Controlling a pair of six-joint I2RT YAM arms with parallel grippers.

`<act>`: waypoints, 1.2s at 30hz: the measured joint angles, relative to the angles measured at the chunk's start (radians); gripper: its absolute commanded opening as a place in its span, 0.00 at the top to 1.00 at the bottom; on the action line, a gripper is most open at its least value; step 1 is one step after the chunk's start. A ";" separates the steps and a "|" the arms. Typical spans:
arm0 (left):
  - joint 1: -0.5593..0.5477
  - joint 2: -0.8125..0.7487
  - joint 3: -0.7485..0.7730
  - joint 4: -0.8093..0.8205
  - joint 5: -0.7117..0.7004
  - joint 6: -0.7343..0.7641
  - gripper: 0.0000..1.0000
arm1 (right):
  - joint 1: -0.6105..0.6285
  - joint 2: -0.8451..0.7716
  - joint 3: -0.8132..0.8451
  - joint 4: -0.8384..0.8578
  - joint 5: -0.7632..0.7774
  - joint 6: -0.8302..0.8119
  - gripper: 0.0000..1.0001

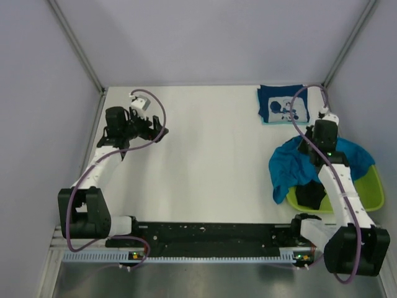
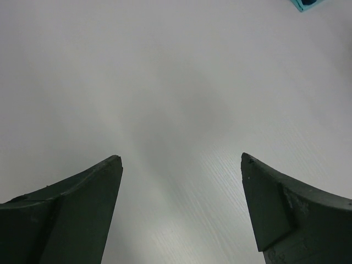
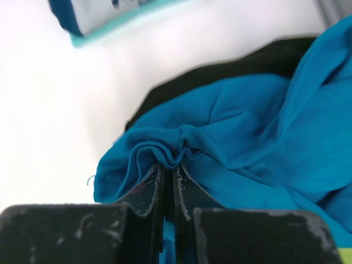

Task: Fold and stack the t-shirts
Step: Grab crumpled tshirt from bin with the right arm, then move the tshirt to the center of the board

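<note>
A teal-blue t-shirt (image 1: 288, 167) lies crumpled over the left rim of the lime-green basin (image 1: 366, 189) at the right. My right gripper (image 1: 310, 147) is shut on a bunched fold of the teal-blue shirt (image 3: 231, 137), its fingers (image 3: 144, 190) pinching the cloth. A black t-shirt (image 1: 310, 194) lies under it in the basin and shows in the right wrist view (image 3: 220, 69). A folded navy t-shirt with white print (image 1: 283, 103) lies flat at the back right. My left gripper (image 1: 158, 131) is open and empty over bare table at the left.
The white table (image 1: 211, 155) is walled by grey panels on the left, back and right. A black rail (image 1: 205, 233) runs along the near edge between the arm bases. A corner of the navy shirt (image 2: 308, 4) shows in the left wrist view.
</note>
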 measured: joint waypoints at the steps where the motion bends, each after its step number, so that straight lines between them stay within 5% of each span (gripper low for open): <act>1: 0.000 0.000 0.005 -0.019 0.000 0.005 0.06 | 0.000 -0.024 0.025 -0.031 0.008 -0.011 1.00; 7: 0.000 0.000 0.096 -0.145 -0.037 0.047 0.05 | 0.034 -0.063 0.402 -0.131 0.013 -0.115 1.00; 12: 0.000 0.001 0.178 -0.205 -0.118 0.057 0.04 | 0.358 0.096 0.932 -0.146 -0.039 -0.289 1.00; 16: 0.003 0.001 0.217 -0.240 -0.214 0.057 0.02 | 0.608 0.309 1.342 -0.134 -0.288 -0.366 1.00; 19: 0.013 0.001 0.232 -0.256 -0.293 0.062 0.01 | 0.679 0.409 1.520 -0.100 -0.493 -0.345 1.00; 25: 0.055 -0.005 0.250 -0.261 -0.432 0.079 0.01 | 0.697 0.428 1.497 0.126 -0.696 -0.218 1.00; 32: 0.135 -0.046 0.259 -0.257 -0.579 0.124 0.01 | 0.625 0.479 1.288 0.232 -0.610 -0.155 1.00; 36: 0.159 -0.063 0.253 -0.245 -0.626 0.180 0.02 | 0.546 0.645 1.187 0.232 -0.512 -0.148 1.00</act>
